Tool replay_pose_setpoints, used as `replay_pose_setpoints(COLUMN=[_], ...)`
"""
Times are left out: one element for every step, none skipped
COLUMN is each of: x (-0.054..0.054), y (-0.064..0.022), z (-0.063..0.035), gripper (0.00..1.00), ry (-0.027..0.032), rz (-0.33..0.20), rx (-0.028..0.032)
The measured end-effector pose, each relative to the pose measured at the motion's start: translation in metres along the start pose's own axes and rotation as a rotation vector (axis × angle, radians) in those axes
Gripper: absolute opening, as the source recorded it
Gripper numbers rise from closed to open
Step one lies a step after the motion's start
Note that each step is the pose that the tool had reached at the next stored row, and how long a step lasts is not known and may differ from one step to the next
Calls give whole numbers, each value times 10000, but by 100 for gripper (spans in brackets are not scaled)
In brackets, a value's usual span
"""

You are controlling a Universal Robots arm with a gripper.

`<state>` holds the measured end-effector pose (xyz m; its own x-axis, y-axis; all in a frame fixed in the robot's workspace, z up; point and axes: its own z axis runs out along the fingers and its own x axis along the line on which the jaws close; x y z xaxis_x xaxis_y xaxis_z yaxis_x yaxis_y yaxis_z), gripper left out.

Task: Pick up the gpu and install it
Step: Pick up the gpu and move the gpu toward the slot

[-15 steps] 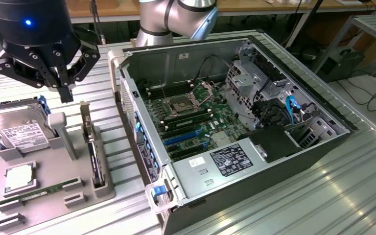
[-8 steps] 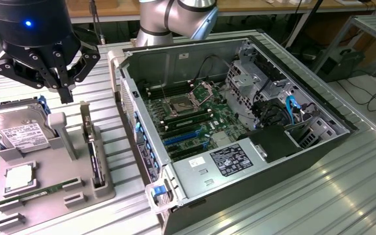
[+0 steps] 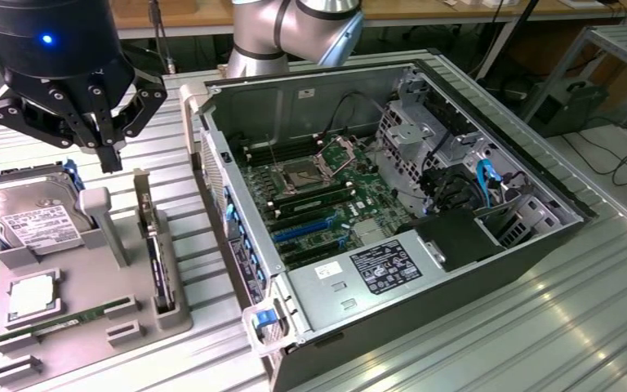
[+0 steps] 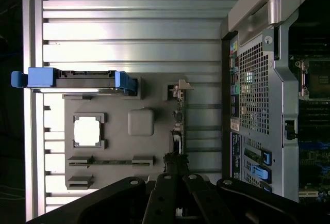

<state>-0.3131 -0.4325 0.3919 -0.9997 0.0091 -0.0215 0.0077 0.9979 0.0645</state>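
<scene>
Poised over one grey tray [image 3: 85,278] with gripper [image 3: 108,159] clenched, empty.
Standing edge-up in tray slot: one gpu [image 3: 157,265]; alongside, one hard drive [image 3: 30,216], one processor chip [image 3: 33,296], one memory stick [image 3: 58,325].

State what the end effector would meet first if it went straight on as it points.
Probably the gpu, standing on edge in the grey holder tray; the wrist view shows the end effector lined up over it, depth unclear.
</scene>
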Motion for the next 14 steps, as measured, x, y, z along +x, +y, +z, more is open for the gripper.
replay_pose_setpoints(x=[0,0,0,0,0,0,0,0,0,0,0,0,0,0], y=[0,0,0,0,0,0,0,0,-1,-1,-1,0,0,0], z=[0,0,0,0,0,0,0,0,1,1,1,1,1,2], gripper=[11,11,17,17,24,30,36,42,54,54,60,60,66,66], ry=[0,-1,0,0,0,-1,-1,0,0,0,-1,-1,-1,0], rz=[1,0,0,0,0,0,0,0,-1,-1,-1,-1,-1,-1], rx=[0,0,0,0,0,0,0,2,6,11,17,31,37,37])
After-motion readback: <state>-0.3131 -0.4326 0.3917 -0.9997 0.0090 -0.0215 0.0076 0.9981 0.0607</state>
